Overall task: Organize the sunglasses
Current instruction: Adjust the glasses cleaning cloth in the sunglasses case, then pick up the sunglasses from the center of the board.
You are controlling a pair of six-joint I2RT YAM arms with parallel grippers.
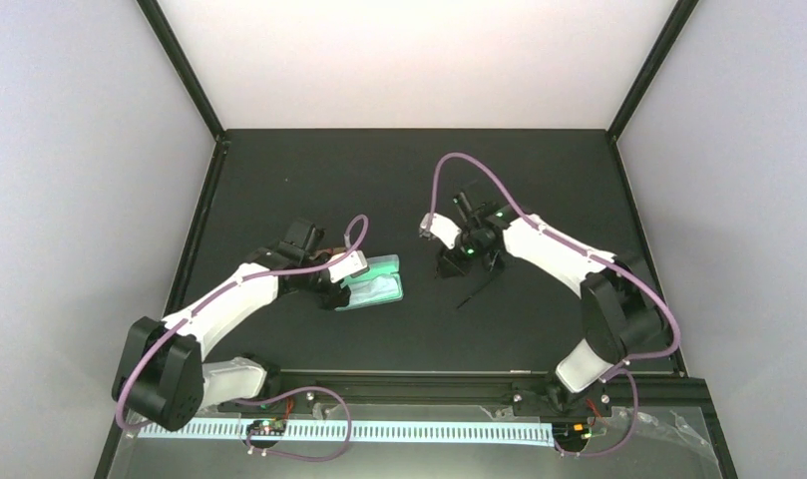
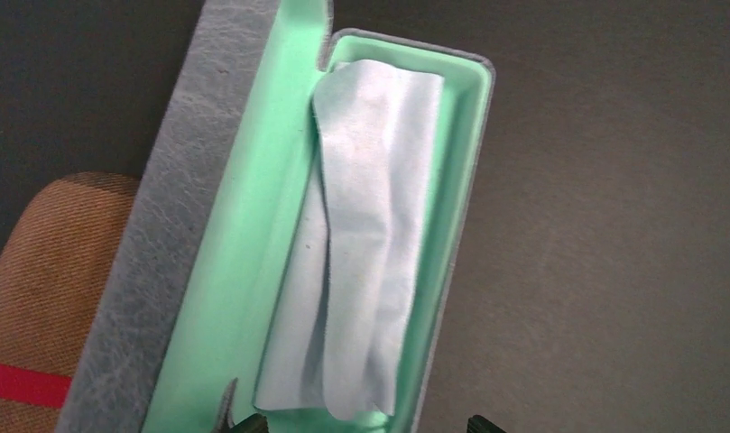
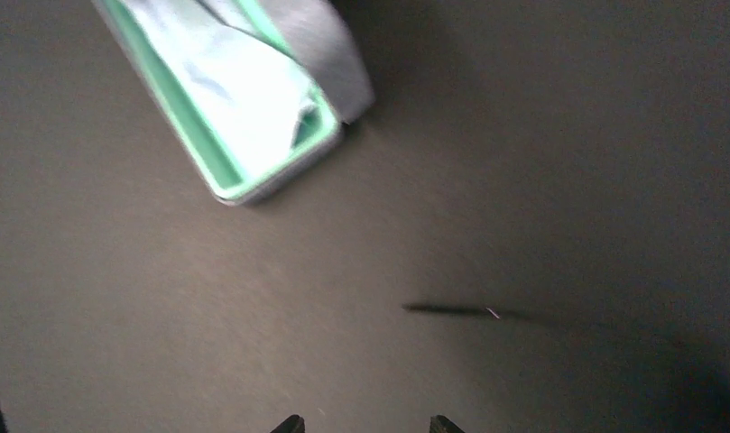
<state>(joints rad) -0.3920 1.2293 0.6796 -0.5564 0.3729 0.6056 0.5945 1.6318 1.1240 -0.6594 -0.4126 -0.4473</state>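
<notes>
The open blue-grey case [image 2: 153, 271] has a mint-green lining and holds a folded light blue cloth [image 2: 365, 225]. It lies left of centre in the top view [image 1: 379, 279]. My left gripper [image 2: 365, 426] is open and empty just above the case's near end [image 1: 347, 291]. My right gripper [image 3: 367, 426] is open and empty over the bare mat [image 1: 455, 261]. A thin dark arm of the black sunglasses [image 3: 451, 310] lies ahead of it to the right, and shows in the top view [image 1: 476, 293]. The rest of that pair is hidden in shadow. The reddish-brown pair is out of view.
A tan woven case with a red stripe [image 2: 45, 298] lies right beside the open case's lid, mostly under my left arm in the top view [image 1: 324, 253]. The open case also shows at the top left of the right wrist view [image 3: 244, 99]. The black frame posts [image 1: 195, 80] bound the mat.
</notes>
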